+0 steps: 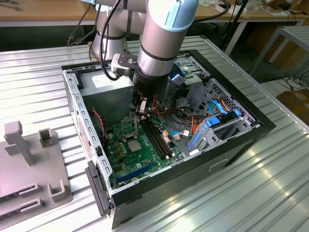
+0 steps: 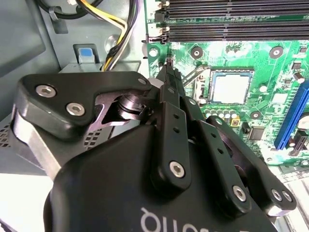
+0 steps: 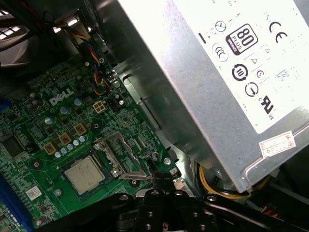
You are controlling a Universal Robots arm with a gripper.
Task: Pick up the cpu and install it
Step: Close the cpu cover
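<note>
Exterior view: my arm (image 1: 159,43) reaches down into the open computer case (image 1: 231,145) lying on the metal table (image 1: 270,193). The gripper (image 1: 141,110) hangs over the green motherboard (image 1: 140,145), at about 12 o'clock from the cpu (image 1: 133,146), which sits flat in the socket, near but apart from the fingers. Grey fixtures (image 1: 29,164) stand on the table at 9 o'clock of the case.

Second wrist view: the gripper (image 2: 169,67) fingers are pressed together at the tip, nothing between them. The cpu (image 2: 230,87) lies at 3 o'clock of the tip, silver top up inside its socket, with the open socket frame (image 2: 193,77) between. Black memory slots (image 2: 236,24) run along 12 o'clock.

First wrist view: this one adds the power supply (image 3: 217,87) with yellow cables (image 3: 212,191) under it. The cpu (image 3: 84,174) sits at 9 o'clock of the closed fingertip (image 3: 155,170), the hinged frame (image 3: 120,157) open beside it.
</note>
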